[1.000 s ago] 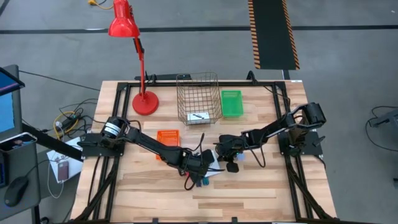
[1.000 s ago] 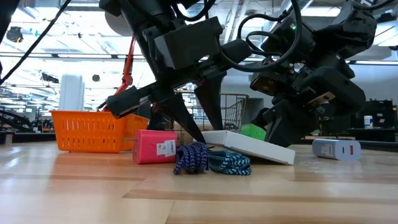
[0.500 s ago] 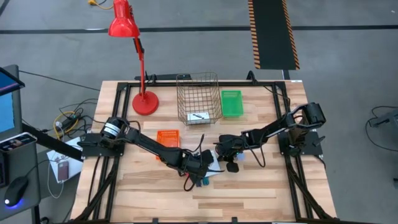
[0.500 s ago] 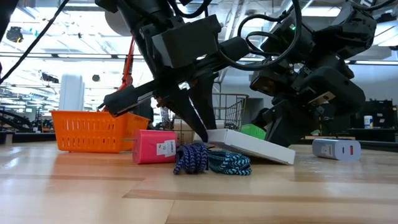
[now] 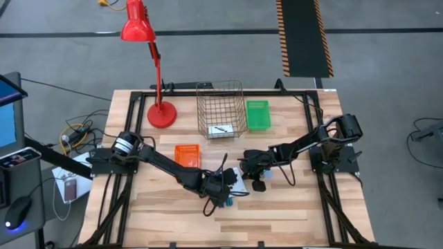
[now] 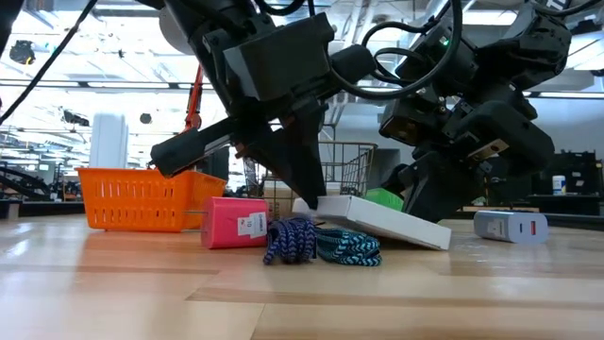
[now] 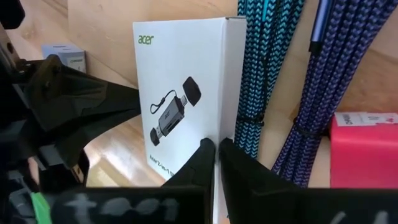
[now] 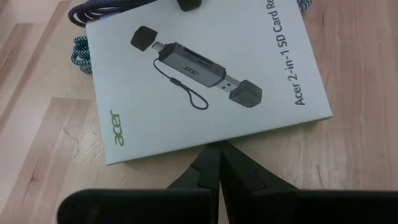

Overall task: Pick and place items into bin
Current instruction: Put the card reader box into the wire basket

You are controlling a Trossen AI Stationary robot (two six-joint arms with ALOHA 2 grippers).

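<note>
The wooden table (image 5: 277, 207) carries the wire bin (image 5: 220, 109) at its far side, with a small white item already lying in its bottom. Beside it stand a green tray (image 5: 257, 114) and, nearer the left arm, an orange basket (image 6: 142, 198).

Both arms meet at the middle of the table over a flat white box (image 8: 205, 81) printed with a card reader. The box sits tilted, one edge lifted off the wood, probably because the two claws are working it from opposite edges. The left gripper (image 7: 216, 163) is clenched, its fingers pressed together right at the box's edge; whether that edge is actually pinched between them or they simply closed against it, I cannot tell. The right gripper (image 8: 217, 165) is also clenched, empty, its tips touching the opposite edge, seemingly bracing the box so it does not slide.

Just beside the box lie two bundled braided cables, one teal (image 7: 264, 68) and one blue (image 7: 323, 93), then a pink box (image 6: 236, 223). A small grey piece (image 6: 510, 227) rests apart behind them.
</note>
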